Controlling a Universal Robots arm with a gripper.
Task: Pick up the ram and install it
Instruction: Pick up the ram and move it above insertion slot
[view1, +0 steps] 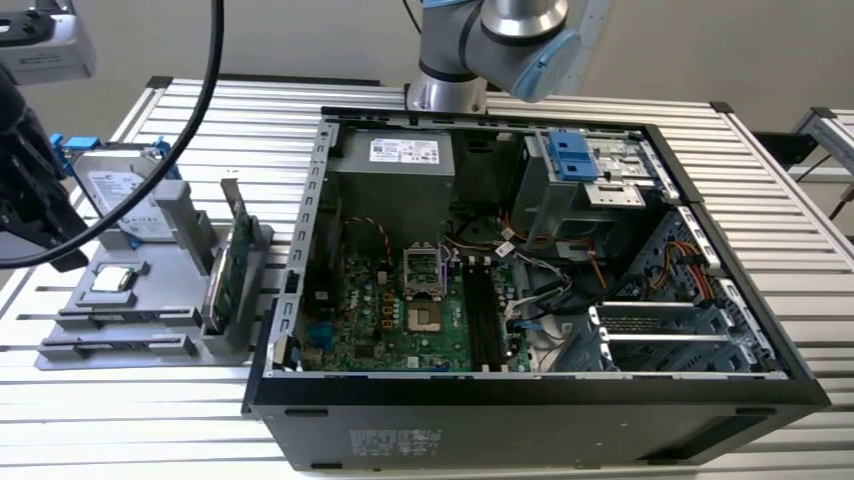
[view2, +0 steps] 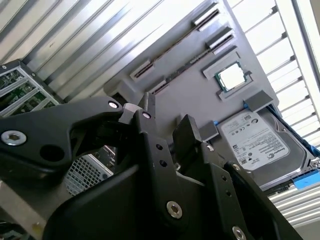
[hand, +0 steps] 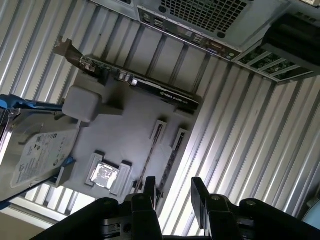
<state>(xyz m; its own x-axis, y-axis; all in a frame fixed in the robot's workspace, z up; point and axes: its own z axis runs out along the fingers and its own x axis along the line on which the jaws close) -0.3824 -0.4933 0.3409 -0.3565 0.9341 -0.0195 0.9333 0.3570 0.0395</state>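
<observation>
— Where's the ram (hand: 151, 155) sitting?
— It's standing on edge in a slot of the grey holder (hand: 130, 115), beside the holder's chip (hand: 105, 175).
— And the hand (hand: 175, 192)?
— It's hanging over the holder, fingers apart, gripping nothing. The case (view1: 534, 420) is sitting beside the holder on the bench (view1: 774, 180).

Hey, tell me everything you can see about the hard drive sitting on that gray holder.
The hard drive is a silver metal box with a white printed label on its broad face and blue plastic rails along its sides. It rests label-up at a slant in the gray holder, to the exterior view's left of the open computer case and next to the processor chip. As far as shows, only the holder touches it; the pincer is open and apart from it.
</observation>
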